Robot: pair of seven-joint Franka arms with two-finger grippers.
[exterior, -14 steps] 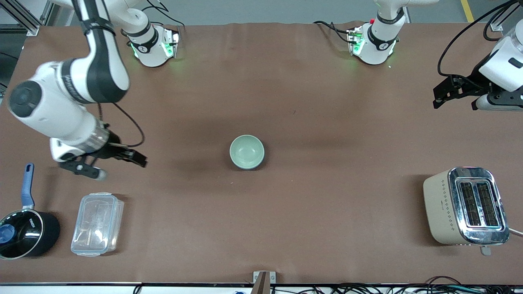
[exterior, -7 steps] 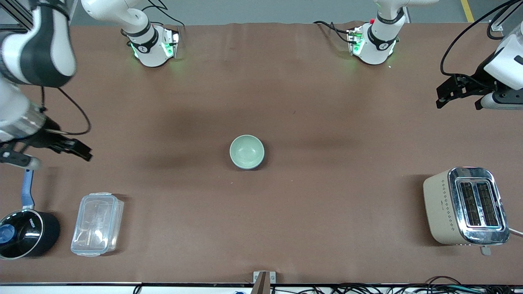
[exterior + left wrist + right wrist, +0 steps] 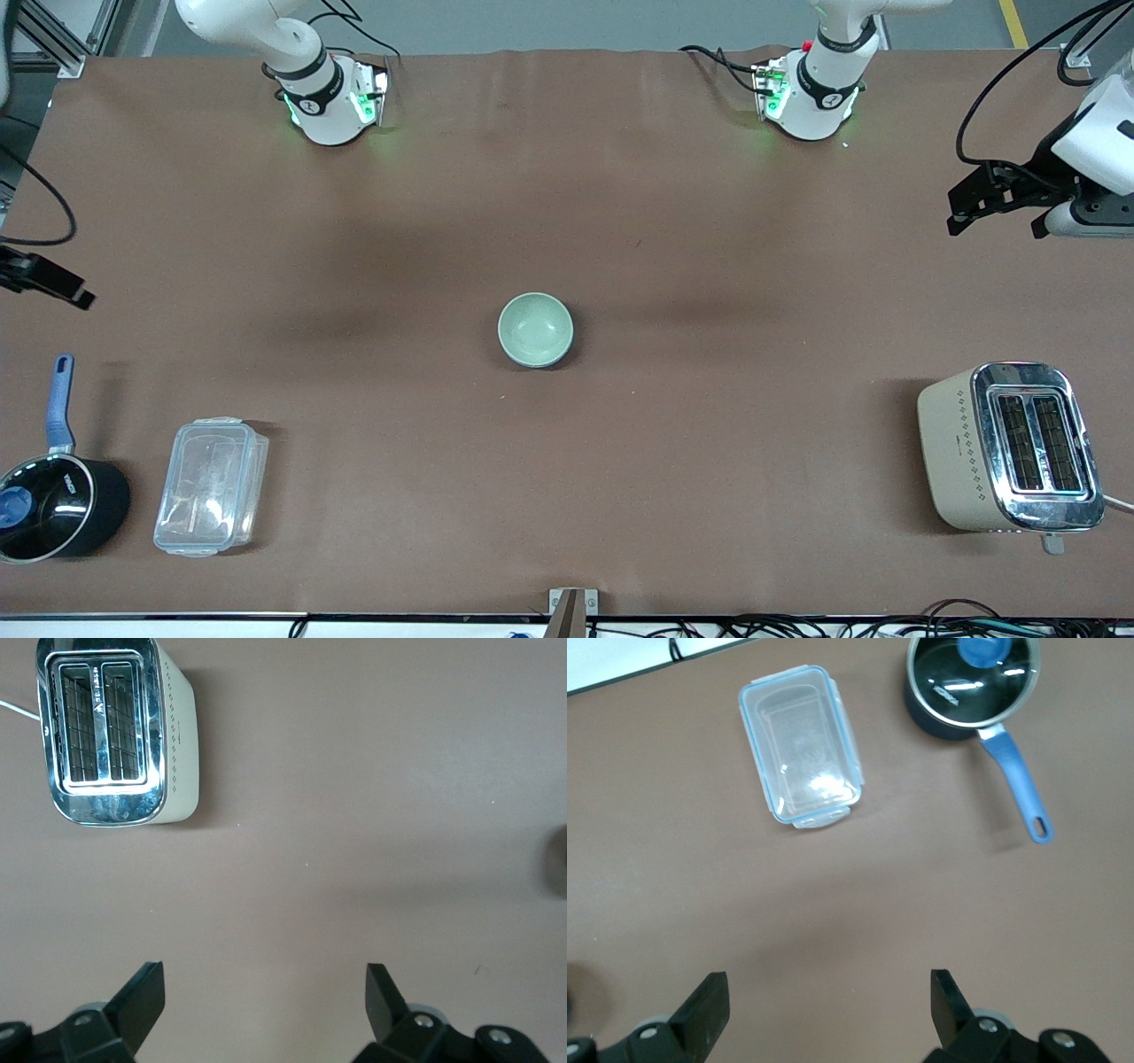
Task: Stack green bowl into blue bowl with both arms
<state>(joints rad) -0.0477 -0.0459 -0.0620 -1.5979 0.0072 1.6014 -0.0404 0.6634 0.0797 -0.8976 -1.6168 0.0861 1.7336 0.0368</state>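
Observation:
The green bowl (image 3: 534,329) sits upright in the middle of the table. No blue bowl is in sight. My left gripper (image 3: 992,220) is open and empty, up over the table's edge at the left arm's end; in its wrist view (image 3: 264,988) it has only bare table under it. My right gripper (image 3: 824,992) is open and empty over the right arm's end. Only one of its fingers (image 3: 62,289) shows in the front view.
A beige and chrome toaster (image 3: 1010,447) stands near the front camera at the left arm's end, also in the left wrist view (image 3: 111,731). A clear lidded container (image 3: 211,486) and a black saucepan with blue handle (image 3: 53,496) stand at the right arm's end.
My right arm has pulled away from over the container toward the right arm's end, mostly leaving the front view. My left gripper has drifted slightly outward. The green bowl has not moved.

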